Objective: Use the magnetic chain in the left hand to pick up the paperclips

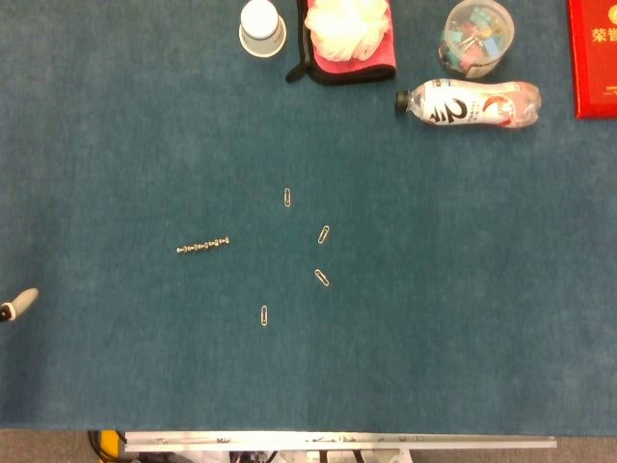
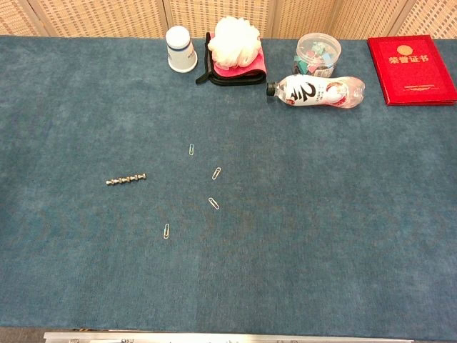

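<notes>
The magnetic chain (image 1: pixel 203 246) (image 2: pixel 126 179), a short string of silver beads, lies free on the blue cloth left of centre. Several paperclips lie scattered to its right: one at the top (image 1: pixel 287 197) (image 2: pixel 191 149), one at the right (image 1: pixel 323 234) (image 2: pixel 216 173), one below that (image 1: pixel 321 278) (image 2: pixel 213 203), and one nearest the front (image 1: pixel 263 315) (image 2: pixel 166 231). Only a pale tip of my left hand (image 1: pixel 19 304) shows at the far left edge of the head view, well away from the chain and holding nothing visible. The right hand is out of both views.
Along the back stand a white lidded bottle (image 1: pixel 261 27) (image 2: pixel 181 48), a pink cloth with a white puff (image 1: pixel 349 37) (image 2: pixel 235 46), a clear jar of clips (image 1: pixel 477 37) (image 2: pixel 318 53), a bottle lying on its side (image 1: pixel 470 103) (image 2: pixel 318 91) and a red booklet (image 1: pixel 595 56) (image 2: pixel 412 59).
</notes>
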Motion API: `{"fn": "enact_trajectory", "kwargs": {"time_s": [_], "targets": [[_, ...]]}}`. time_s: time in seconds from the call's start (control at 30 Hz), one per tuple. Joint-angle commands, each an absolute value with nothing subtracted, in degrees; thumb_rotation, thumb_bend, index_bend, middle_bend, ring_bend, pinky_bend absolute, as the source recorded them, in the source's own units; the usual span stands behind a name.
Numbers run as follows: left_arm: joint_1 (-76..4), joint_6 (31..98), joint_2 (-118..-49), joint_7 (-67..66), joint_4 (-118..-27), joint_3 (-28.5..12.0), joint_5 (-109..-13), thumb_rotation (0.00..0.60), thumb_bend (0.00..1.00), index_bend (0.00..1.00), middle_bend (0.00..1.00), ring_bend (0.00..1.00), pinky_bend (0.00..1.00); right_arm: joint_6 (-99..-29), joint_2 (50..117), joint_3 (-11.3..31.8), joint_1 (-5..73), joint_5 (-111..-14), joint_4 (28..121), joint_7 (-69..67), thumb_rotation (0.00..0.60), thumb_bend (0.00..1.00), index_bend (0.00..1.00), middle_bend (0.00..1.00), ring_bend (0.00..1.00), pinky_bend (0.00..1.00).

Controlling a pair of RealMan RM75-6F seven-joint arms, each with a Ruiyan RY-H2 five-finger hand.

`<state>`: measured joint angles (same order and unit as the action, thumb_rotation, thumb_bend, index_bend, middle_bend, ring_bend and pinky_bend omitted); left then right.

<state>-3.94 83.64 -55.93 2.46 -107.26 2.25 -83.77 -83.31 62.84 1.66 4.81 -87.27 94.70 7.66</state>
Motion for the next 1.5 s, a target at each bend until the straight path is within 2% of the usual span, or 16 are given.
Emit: {"fn": "enact_trajectory", "kwargs": {"time_s": [0.03,0.2,0.5,1.0,1.07,1.13,1.27,1.5], "targets": [[-4.3,82.5,-56.5,3.3,-106.1,1.9,-83.3,0.600,0.02,0.07,0.14,0.11,0.37,-83.9,62.5,2.0,4.7,-87.3,94.8,7.0,0.600,0.00,0.00,0.08,0.06,0.33],[-4.3,81.2,-56.8,1.8,-106.0,2.1,-82.1,0.600,0.02,0.07,0.13,0.11,0.37,-83.2,62.0,2.3,5.2,-87.3,94.5,5.6,0.600,0.00,0.01,0.08,0.06,0.33],[-4.2,81.0,-57.5,1.3,-106.3,1.6,-82.2,0.600,0.02,0.07,0.04,0.11,0.37,-83.2,61.6,2.0,4.9,-87.4,94.8,5.0,0.600,0.00,0.01,0.08,0.06,0.33],[-4.9,79.2,-59.7,-0.9,-106.2,1.9,-83.3,0.600,0.02,0.07,0.02,0.09,0.37,-83.9,61.2,2.2,4.6,-87.4,95.1,4.2,0.600,0.00,0.01,0.08,0.06,0.33],[-5.4,78.9,-61.1,-2.4,-106.0,1.9,-84.4,0.600,0.02,0.07,0.00,0.05,0.35,-84.1,60.9,2.3,4.5,-87.3,95.2,3.6,0.600,0.00,0.01,0.08,0.06,0.33],[-6.0,78.2,-62.5,-3.1,-106.1,1.7,-84.7,0.600,0.02,0.06,0.00,0.01,0.27,-84.5,60.7,2.5,4.4,-87.2,95.2,3.0,0.600,0.00,0.01,0.08,0.06,0.33],[-8.7,74.8,-64.5,-3.9,-107.0,0.3,-83.9,0.600,0.02,0.05,0.00,0.00,0.18,-84.9,59.9,2.7,4.1,-87.3,95.3,1.3,0.600,0.00,0.01,0.08,0.06,0.33],[-13.4,69.6,-67.3,-8.6,-108.5,-2.5,-80.2,0.600,0.02,0.02,0.00,0.00,0.13,-86.0,59.0,2.8,3.6,-87.6,95.3,-0.9,0.600,0.00,0.01,0.08,0.06,0.33]]}}
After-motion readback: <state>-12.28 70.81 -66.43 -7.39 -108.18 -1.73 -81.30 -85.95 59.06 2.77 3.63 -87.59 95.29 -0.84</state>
